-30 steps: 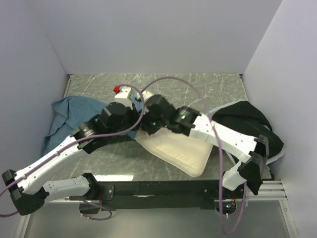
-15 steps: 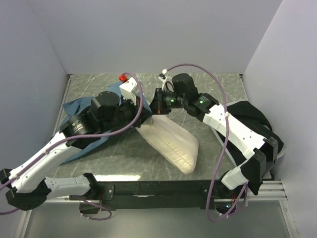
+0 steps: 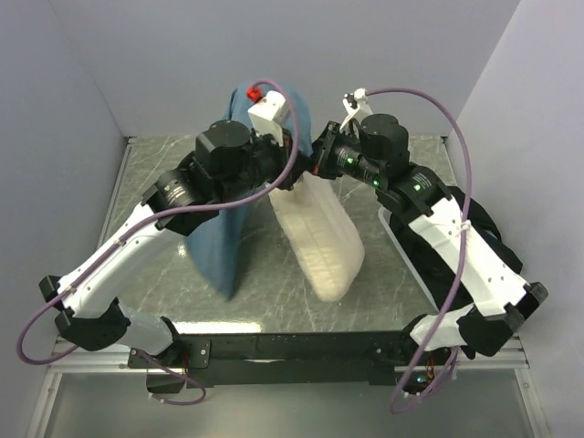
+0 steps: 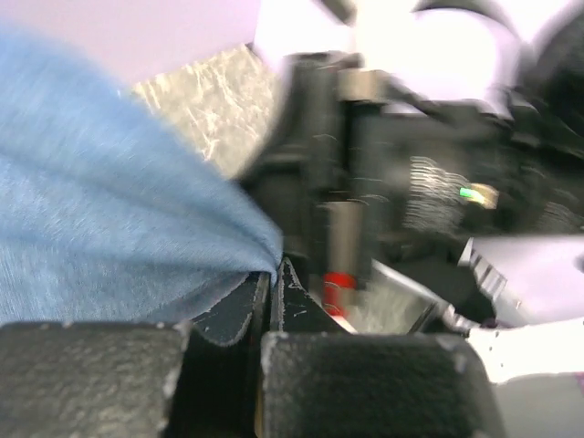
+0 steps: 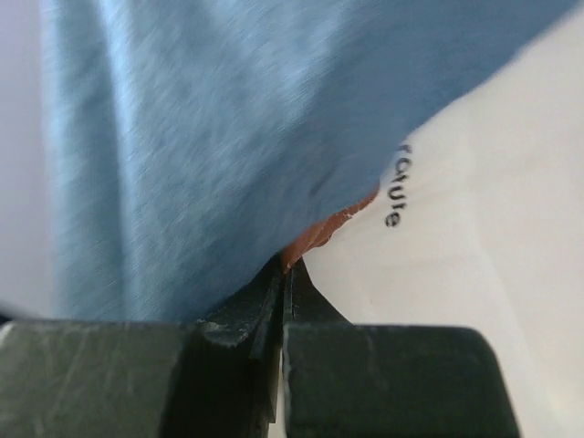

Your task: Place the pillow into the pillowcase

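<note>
The cream-white pillow (image 3: pixel 326 239) hangs on end from my right gripper (image 3: pixel 316 170), its lower end down by the table. In the right wrist view the gripper (image 5: pixel 285 266) is shut on the pillow's (image 5: pixel 493 210) edge, where brown print and small dark text show. The dusty-blue pillowcase (image 3: pixel 219 242) hangs in a long fold from my raised left gripper (image 3: pixel 294 173). In the left wrist view that gripper (image 4: pixel 272 272) is shut on the pillowcase's (image 4: pixel 109 228) edge. The pillowcase (image 5: pixel 210 137) lies against the pillow beside the right jaws. The two grippers are close together.
A black fabric bundle (image 3: pixel 484 228) lies at the table's right side, under my right arm. The marbled grey table (image 3: pixel 164 169) has white walls at the back and on both sides. Purple cables (image 3: pixel 438 100) arch over both arms.
Both arms have risen and moved toward the back. The pillow has gone from lying flat to hanging on end, and the pillowcase has been lifted off the left of the table.
</note>
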Motion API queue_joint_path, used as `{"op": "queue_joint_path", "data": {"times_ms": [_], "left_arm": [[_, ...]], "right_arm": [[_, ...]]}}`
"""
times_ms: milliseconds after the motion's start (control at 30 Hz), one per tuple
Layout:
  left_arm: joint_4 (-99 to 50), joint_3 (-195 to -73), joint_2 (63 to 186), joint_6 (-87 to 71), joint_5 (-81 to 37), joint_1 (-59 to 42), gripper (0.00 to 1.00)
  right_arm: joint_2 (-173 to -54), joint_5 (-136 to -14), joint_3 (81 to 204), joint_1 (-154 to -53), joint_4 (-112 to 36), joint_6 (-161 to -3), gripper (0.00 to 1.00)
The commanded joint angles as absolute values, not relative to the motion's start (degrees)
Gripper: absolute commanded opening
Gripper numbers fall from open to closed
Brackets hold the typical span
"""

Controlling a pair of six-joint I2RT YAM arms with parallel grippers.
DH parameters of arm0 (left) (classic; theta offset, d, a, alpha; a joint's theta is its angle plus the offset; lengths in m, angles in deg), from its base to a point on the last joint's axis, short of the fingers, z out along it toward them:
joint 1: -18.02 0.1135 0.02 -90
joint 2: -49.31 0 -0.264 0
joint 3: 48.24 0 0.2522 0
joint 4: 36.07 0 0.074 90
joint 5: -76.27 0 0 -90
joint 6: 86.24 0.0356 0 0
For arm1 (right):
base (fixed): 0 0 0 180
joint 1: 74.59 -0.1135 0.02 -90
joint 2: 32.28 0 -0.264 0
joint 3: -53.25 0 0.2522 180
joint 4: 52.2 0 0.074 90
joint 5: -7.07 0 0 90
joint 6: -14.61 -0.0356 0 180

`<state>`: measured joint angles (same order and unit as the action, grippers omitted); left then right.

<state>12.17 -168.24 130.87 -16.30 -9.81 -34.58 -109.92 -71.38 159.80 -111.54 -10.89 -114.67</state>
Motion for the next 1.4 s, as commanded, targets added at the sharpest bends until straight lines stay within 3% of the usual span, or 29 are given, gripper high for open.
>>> {"op": "queue_joint_path", "data": {"times_ms": [0,233,300,367,433,467,500,567,600,700,800,1000,1367], "left_arm": [[8.8,-160.2,125.6,-22.2,-3.7,-31.9,0.01],[10.9,-127.6,109.6,-44.9,7.4,-26.0,0.05],[11.1,-117.6,106.1,-51.2,8.5,-25.7,0.12],[12.1,-110.8,101.2,-55.9,10.6,-25.6,0.28],[14.2,-108.9,97.1,-57.5,12.7,-25.5,0.36],[14.9,-108.9,96.0,-57.9,15.0,-25.4,0.50],[15.2,-109.4,95.1,-57.3,15.7,-25.3,0.57],[15.9,-112.7,95.4,-54.6,17.8,-25.0,0.70],[16.1,-114.3,96.3,-53.3,18.3,-25.0,0.72],[15.3,-121.3,103.7,-47.6,18.9,-24.8,0.76],[12.6,-128.8,113.4,-40.1,17.5,-23.7,0.77],[17.8,-150.0,139.9,-24.6,17.7,-22.5,0.79],[17.2,-165.9,161.3,-9.4,19.2,-22.4,0.81]], "right_arm": [[-107.4,-80.5,163.5,-117.4,-16.5,-112.0,0.00],[-114.4,-85.0,140.5,-128.2,-30.4,-117.4,0.00],[-118.9,-85.8,135.4,-131.2,-34.6,-118.7,0.00],[-123.6,-87.4,132.8,-134.7,-37.7,-119.9,0.00],[-126.4,-88.2,132.3,-136.5,-38.3,-120.8,0.00],[-128.0,-86.5,131.4,-137.4,-40.3,-121.0,0.00],[-128.1,-85.9,130.8,-137.9,-41.2,-121.1,0.01],[-125.6,-86.5,129.0,-138.0,-41.9,-120.9,0.18],[-124.1,-87.8,128.4,-138.1,-41.4,-120.6,0.38],[-115.7,-94.4,126.4,-138.0,-36.6,-119.0,0.62],[-106.0,-101.3,124.4,-137.6,-28.4,-119.3,0.78],[-87.8,-104.7,111.8,-130.4,-17.4,-127.7,0.89],[-63.1,-99.7,93.2,-126.4,-5.4,-141.4,1.00]]}}
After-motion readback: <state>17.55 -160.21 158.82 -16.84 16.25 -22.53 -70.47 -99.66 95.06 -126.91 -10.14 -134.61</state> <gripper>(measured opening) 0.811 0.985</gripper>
